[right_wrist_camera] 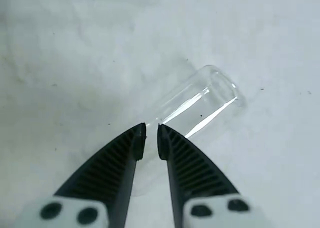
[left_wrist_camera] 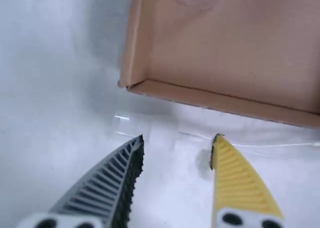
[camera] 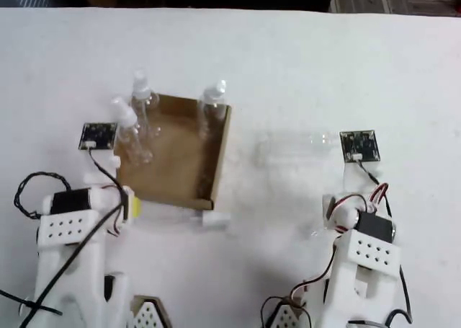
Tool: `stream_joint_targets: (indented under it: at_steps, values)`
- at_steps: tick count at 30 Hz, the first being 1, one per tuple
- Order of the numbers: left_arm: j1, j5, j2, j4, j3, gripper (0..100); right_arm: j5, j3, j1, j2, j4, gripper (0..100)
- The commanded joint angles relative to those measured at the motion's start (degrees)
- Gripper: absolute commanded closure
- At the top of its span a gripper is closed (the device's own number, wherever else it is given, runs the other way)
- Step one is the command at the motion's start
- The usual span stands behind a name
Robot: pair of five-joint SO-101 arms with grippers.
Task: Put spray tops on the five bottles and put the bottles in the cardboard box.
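Left pincer point(left_wrist_camera: 176, 140) hangs low over the white counter point(camera: 288, 68) with its grey and yellow fingers spread wide apart. The white left arm point(camera: 72, 227) is stretched forward toward the near side of the brown cardboard box point(left_wrist_camera: 210, 100). A clear plastic bottle point(left_wrist_camera: 165, 132) lies on its side on the counter just past the two fingertips, across the gap between them. It runs along the outside of the box's near wall, close beside it. Neither finger touches it.

The right pincer point(right_wrist_camera: 150, 138) also points down at the counter from the white right arm point(camera: 367, 252). Its two black fingers are drawn almost together, with only a thin slit between them. A second clear bottle point(right_wrist_camera: 202, 105) lies on its side with its near end right at those fingertips and its rounded far end pointing away. I cannot tell whether the tips touch it.

Three clear bottles with white spray tops stand upright inside the box. Two of them point(camera: 142, 101) point(camera: 126, 130) are at its far left corner and one point(camera: 212, 104) is at its far right corner. A third clear bottle point(camera: 295, 146) lies on the counter to the right of the box, well apart from both pincers.
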Motion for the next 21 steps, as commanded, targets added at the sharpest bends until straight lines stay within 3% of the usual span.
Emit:
stream_joint_targets:
  at_steps: [1,11,21]
  values:
    - [0.57,0.79,0.57,-2.99,1.23,77,0.7,1.14,0.66,0.66,-0.22,97.8]
    - [-6.73,0.7,0.66,-3.87,2.37,77,0.79,1.14,0.66,0.66,-0.22,97.8]
    - [-6.55,0.7,1.63,-5.19,2.29,77,0.62,1.14,0.75,0.66,-0.22,97.8]
